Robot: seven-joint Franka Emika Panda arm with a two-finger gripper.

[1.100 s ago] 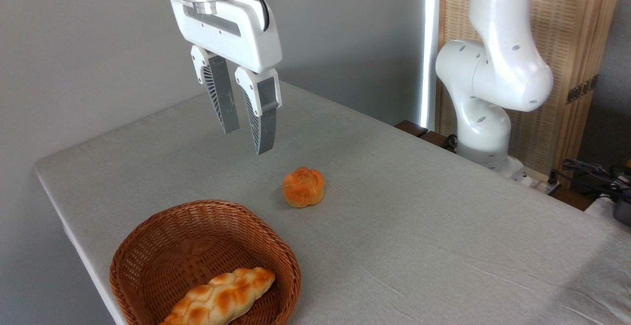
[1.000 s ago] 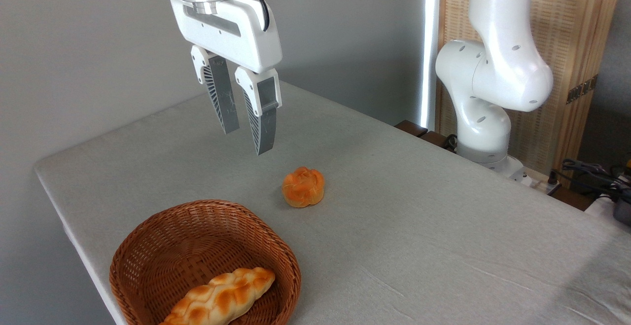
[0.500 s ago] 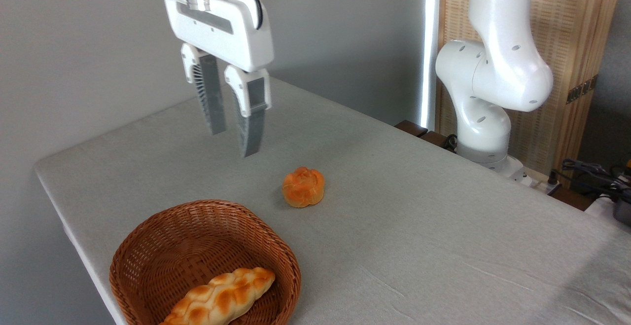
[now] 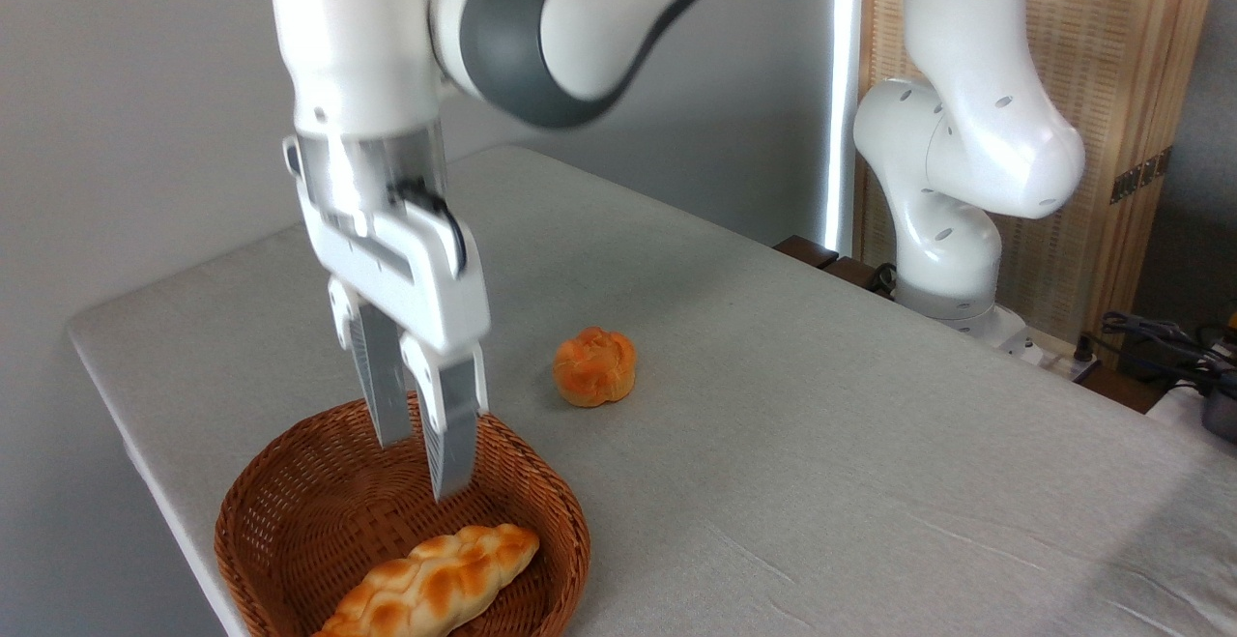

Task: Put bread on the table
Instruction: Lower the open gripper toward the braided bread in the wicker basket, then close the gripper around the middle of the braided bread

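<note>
A: Where is the bread (image 4: pixel 435 584)?

B: It lies in the brown basket (image 4: pixel 290 492), down at the 7 o'clock corner of the picture. It is long and twisty, with golden and orange patches. One pointed end aims up toward 2 o'clock, and the other end runs off the bottom edge.

A: And the gripper (image 4: pixel 421 470)?

B: It hangs over the basket, pointing down. The two fingers are fully apart, with a wide gap between them, and they hold nothing. The tips are above the bread, toward 12 o'clock from it, and not touching it. They look a bit blurry.

A: What else is on the table (image 4: pixel 821 444)?

B: A small round orange bun (image 4: pixel 594 366). It sits on the grey cloth, at about 2 o'clock from the basket, near it but not touching.

A: Where is the rest of the arm?

B: The arm's white base (image 4: pixel 952 250) stands by the table edge, at 3 o'clock.
</note>
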